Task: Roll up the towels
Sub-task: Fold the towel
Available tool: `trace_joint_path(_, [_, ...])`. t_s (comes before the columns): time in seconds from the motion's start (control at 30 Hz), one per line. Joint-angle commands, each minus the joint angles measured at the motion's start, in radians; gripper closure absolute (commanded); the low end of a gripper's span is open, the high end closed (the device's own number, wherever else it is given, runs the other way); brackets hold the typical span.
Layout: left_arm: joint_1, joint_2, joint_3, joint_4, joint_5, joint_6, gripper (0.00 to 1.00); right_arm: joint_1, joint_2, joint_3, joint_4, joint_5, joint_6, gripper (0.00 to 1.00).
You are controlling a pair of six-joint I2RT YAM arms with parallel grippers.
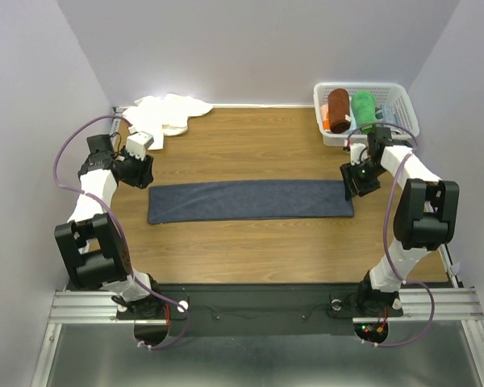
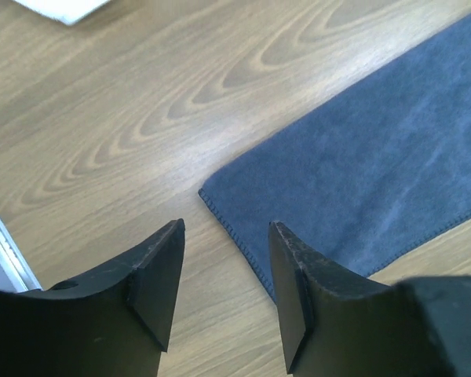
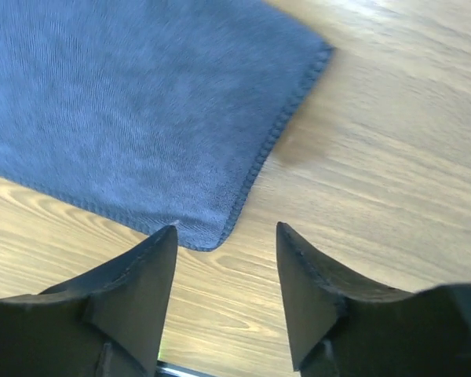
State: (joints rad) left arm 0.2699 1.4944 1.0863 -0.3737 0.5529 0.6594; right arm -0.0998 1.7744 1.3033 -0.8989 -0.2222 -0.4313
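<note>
The left fingers (image 2: 158, 275) stand apart with nothing between them, hovering over bare wood just beside the left end of the blue-grey towel (image 1: 250, 200). The right fingers (image 3: 133, 298) are likewise parted and empty, above that towel's right-end corner. The towel lies flat as a long strip across the middle of the bench (image 1: 250, 145). The white towel (image 1: 169, 111) sits crumpled at the far left corner. A white basket (image 1: 403, 109) at the far right holds a rust-brown roll (image 1: 337, 109) and a green roll (image 1: 363, 107).
</note>
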Motion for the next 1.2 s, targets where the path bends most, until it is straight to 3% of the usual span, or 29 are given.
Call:
trace_joint_path(0.0, [-0.008, -0.068, -0.016, 0.062, 0.028, -0.037, 0.41, -0.014, 0.013, 0.037, 0.037, -0.014, 0.129, 0.44])
trace_joint_path(0.2, [-0.008, -0.092, -0.017, 0.068, 0.019, -0.043, 0.41, -0.014, 0.057, 0.018, 0.075, 0.009, 0.206, 0.53])
trace_joint_path(0.63, [-0.009, -0.082, -0.008, 0.078, 0.01, -0.053, 0.4, -0.012, 0.154, -0.053, 0.152, -0.04, 0.275, 0.55])
trace_joint_path(0.73, [-0.009, -0.079, -0.008, 0.078, 0.005, -0.053, 0.4, -0.012, 0.158, -0.065, 0.161, -0.051, 0.284, 0.72])
trace_joint_path(0.77, [-0.009, -0.08, -0.006, 0.076, 0.005, -0.055, 0.4, -0.012, 0.157, -0.068, 0.164, -0.052, 0.282, 0.86])
trace_joint_path(0.83, [-0.009, -0.077, -0.003, 0.078, 0.005, -0.057, 0.4, -0.015, 0.145, -0.076, 0.166, -0.048, 0.276, 0.99])
trace_joint_path(1.07, [-0.009, -0.066, 0.018, 0.068, -0.013, -0.083, 0.4, -0.132, 0.076, -0.073, 0.144, 0.013, 0.183, 0.99])
trace_joint_path(1.1, [-0.009, -0.066, 0.02, 0.068, -0.013, -0.084, 0.34, -0.153, 0.069, -0.067, 0.144, 0.018, 0.169, 1.0])
trace_joint_path(1.17, [-0.009, -0.059, 0.021, 0.065, -0.001, -0.086, 0.32, -0.193, 0.065, -0.039, 0.127, 0.023, 0.128, 1.0])
